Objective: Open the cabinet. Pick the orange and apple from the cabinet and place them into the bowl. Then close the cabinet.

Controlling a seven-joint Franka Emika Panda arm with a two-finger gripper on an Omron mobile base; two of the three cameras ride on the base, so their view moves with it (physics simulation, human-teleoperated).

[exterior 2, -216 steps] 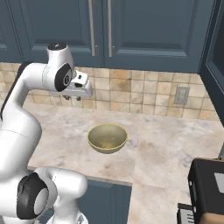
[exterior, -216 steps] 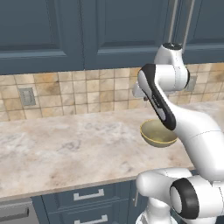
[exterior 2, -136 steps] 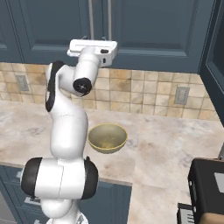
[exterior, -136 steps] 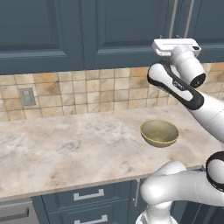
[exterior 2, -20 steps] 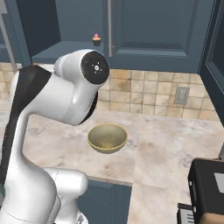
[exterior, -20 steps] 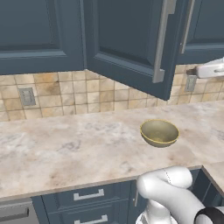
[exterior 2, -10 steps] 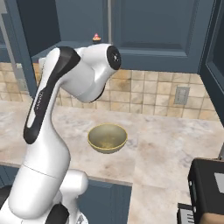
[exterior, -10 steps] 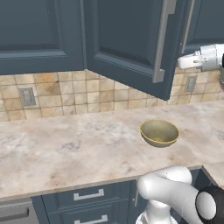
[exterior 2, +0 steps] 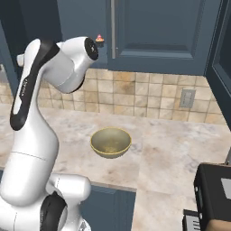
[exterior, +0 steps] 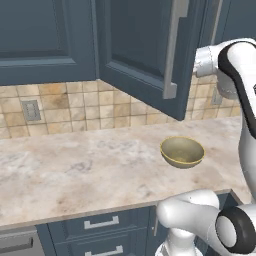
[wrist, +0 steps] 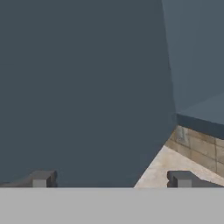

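The cabinet [exterior: 135,45] has its left door swung out over the counter, with the long silver handle [exterior: 175,45] toward me. A small cupcake with a pink top sits at the edge of the shelf inside, just beside my arm's upper end. The orange is hidden. Below on the counter rests the golden-yellow bowl [exterior: 182,151], which holds nothing [exterior 2: 110,142]. In the hand view my gripper [wrist: 110,179] is open with nothing between its fingertips [wrist: 41,178], and it faces a flat blue cabinet panel [wrist: 87,87] at close range.
Marble counter [exterior: 75,170] runs under the cabinets, backed by a tan tile wall with an outlet [exterior: 31,110]. Low blue drawers [exterior: 100,222] sit beneath. A dark appliance [exterior 2: 216,194] stands at the lower right. The open door overhangs the bowl area.
My arm has swung in from the right toward the open cabinet door, and the forearm now reaches up by the shelf. The door has swung open and the bowl has not moved; the gripper stayed open.
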